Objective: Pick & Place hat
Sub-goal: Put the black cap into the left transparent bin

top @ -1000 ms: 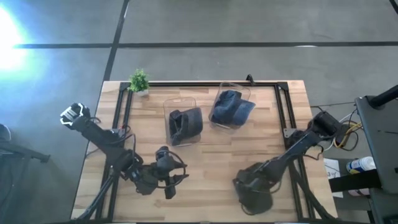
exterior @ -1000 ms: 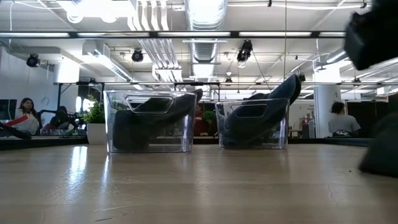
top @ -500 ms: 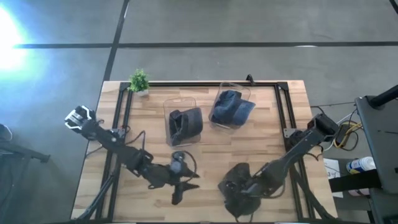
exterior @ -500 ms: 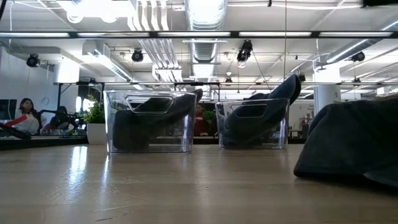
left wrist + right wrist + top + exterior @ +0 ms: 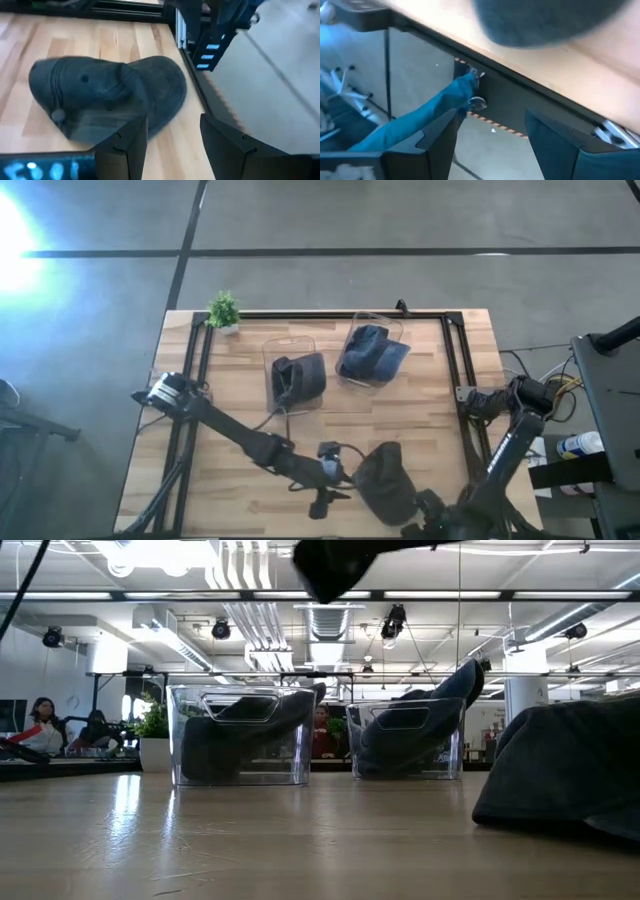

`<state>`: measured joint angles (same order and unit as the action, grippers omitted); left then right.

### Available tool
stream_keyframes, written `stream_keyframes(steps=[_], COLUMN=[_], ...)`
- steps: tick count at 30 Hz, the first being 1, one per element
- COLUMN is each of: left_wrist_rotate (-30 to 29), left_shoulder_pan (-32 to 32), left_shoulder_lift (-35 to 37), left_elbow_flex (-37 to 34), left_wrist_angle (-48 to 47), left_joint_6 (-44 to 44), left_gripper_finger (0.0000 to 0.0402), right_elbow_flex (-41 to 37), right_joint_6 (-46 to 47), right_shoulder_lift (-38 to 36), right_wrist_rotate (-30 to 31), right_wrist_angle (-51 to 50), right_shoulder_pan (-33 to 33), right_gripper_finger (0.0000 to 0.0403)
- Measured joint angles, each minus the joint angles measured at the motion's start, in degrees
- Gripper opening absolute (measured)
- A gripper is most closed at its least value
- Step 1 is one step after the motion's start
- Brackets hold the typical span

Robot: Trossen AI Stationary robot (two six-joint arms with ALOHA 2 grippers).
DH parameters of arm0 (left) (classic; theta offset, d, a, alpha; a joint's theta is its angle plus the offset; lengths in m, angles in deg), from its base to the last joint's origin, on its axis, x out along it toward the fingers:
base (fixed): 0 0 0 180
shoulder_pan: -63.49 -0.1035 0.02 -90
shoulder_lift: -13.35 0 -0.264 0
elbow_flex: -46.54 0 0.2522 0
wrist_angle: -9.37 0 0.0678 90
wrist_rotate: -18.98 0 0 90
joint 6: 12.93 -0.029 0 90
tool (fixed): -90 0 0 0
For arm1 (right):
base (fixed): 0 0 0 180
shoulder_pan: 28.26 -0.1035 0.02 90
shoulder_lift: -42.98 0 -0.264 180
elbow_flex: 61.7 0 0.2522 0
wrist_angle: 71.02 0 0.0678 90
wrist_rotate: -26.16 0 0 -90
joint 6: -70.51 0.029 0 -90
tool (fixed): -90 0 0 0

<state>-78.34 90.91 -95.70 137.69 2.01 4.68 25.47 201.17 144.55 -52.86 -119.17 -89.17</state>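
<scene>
A dark grey cap (image 5: 385, 480) lies flat on the wooden table near its near edge, right of centre. It also shows in the left wrist view (image 5: 105, 95) and at the right of the low view (image 5: 570, 775). My left gripper (image 5: 172, 142) is open and level, just left of the cap and pointing at it. My right gripper (image 5: 497, 142) is open beyond the table's near edge, with the cap (image 5: 555, 20) in front of it.
Two clear bins stand mid-table toward the far side. The left bin (image 5: 295, 380) holds a dark hat and the right bin (image 5: 372, 352) a blue-grey one. A small potted plant (image 5: 223, 310) stands at the far left corner. A black frame rail (image 5: 455, 350) runs along the table's right side.
My right gripper brought the cap a little leftward, set it on the table near the near edge, let go and drew back past that edge. My left arm swept rightward along the near side and now stands beside the cap.
</scene>
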Motion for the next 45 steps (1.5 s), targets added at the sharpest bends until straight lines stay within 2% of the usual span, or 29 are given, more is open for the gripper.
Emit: stream_keyframes(steps=[5, 12, 16, 20, 27, 37, 41, 45], left_wrist_rotate=[0.02, -0.05, 0.20, 3.57, 5.31, 5.14, 4.75, 2.78], left_shoulder_pan=[-0.96, -2.35, -2.72, -2.74, -1.82, -1.80, -1.58, -1.39], left_shoulder_lift=[-5.69, -11.95, -14.66, -16.30, -16.55, -16.37, -14.60, -11.12], left_elbow_flex=[5.15, 10.44, 11.63, 11.78, 11.38, 12.24, 13.72, 13.97], left_wrist_angle=[-0.68, -5.78, -6.43, -6.63, -7.43, -7.60, -8.89, -14.28], left_joint_6=[-7.49, -14.67, -14.53, -11.39, -7.52, -6.69, -6.05, -3.99], left_gripper_finger=[0.0176, 0.0176, 0.0176, 0.0176, 0.0176, 0.0176, 0.0176, 0.0176], right_elbow_flex=[-0.22, -1.25, -2.06, -3.09, -3.99, -6.98, -7.45, -8.60], right_joint_6=[2.65, 2.44, 1.95, 1.54, -0.63, -8.18, -9.84, -11.21], right_shoulder_lift=[3.39, 7.19, 7.81, 7.47, 5.89, 5.29, 3.67, 1.06], right_wrist_rotate=[0.52, 8.73, 12.44, 16.18, 24.08, 28.48, 28.71, 29.22], right_wrist_angle=[0.22, -0.20, -0.45, -3.11, -5.92, 4.08, 4.22, 3.52], right_shoulder_pan=[-2.84, -2.00, -1.24, 0.27, 3.97, 7.37, 7.50, 7.43], right_gripper_finger=[0.0226, 0.0226, 0.0226, 0.0226, 0.0226, 0.0225, 0.0202, 0.0136])
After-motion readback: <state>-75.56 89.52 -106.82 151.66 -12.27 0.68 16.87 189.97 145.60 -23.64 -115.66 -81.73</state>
